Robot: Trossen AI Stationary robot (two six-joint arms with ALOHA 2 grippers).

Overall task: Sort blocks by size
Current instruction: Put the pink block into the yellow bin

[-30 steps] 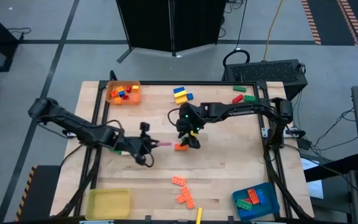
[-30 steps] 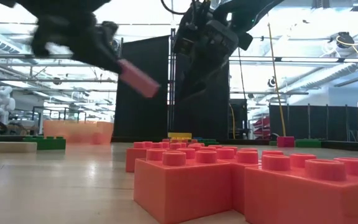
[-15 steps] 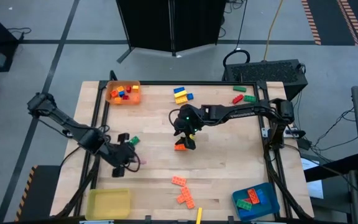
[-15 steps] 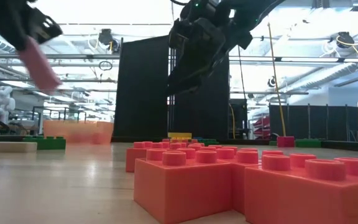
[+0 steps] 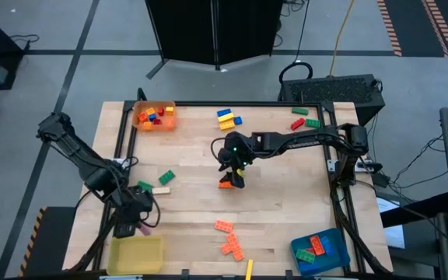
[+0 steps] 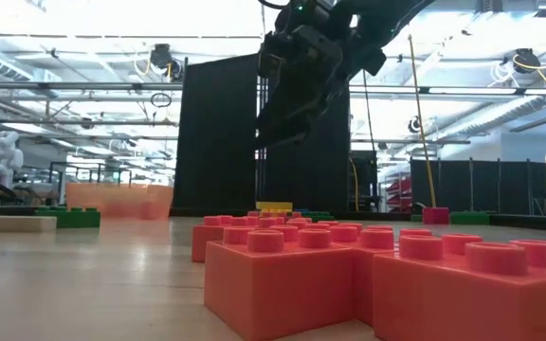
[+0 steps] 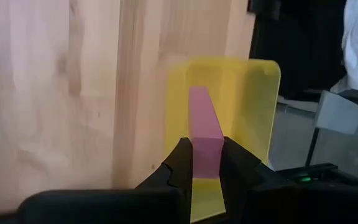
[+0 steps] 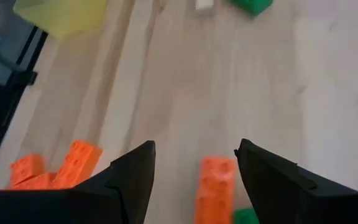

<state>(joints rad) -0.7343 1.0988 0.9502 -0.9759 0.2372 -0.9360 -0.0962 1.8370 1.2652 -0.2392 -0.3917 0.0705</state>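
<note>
**A:** From above, how far are you with the sorting?

**B:** You are partly done. The orange tray [image 5: 155, 117] has several small blocks, the blue tray [image 5: 320, 250] has a few, and the yellow tray [image 5: 135, 255] looks empty. Loose blocks are on the table [image 5: 286, 194]: yellow and blue ones [image 5: 226, 117], orange ones [image 5: 228, 237] and green ones [image 5: 166, 176].

**A:** And the left wrist view?

**B:** Your left gripper [image 7: 202, 163] is clamped on a pink block [image 7: 204, 137], which hangs over the yellow tray.

**A:** The right wrist view?

**B:** Your right gripper [image 8: 194, 165] has its fingers apart, and an orange block [image 8: 216, 186] lies between them on the table, not yet held.
</note>
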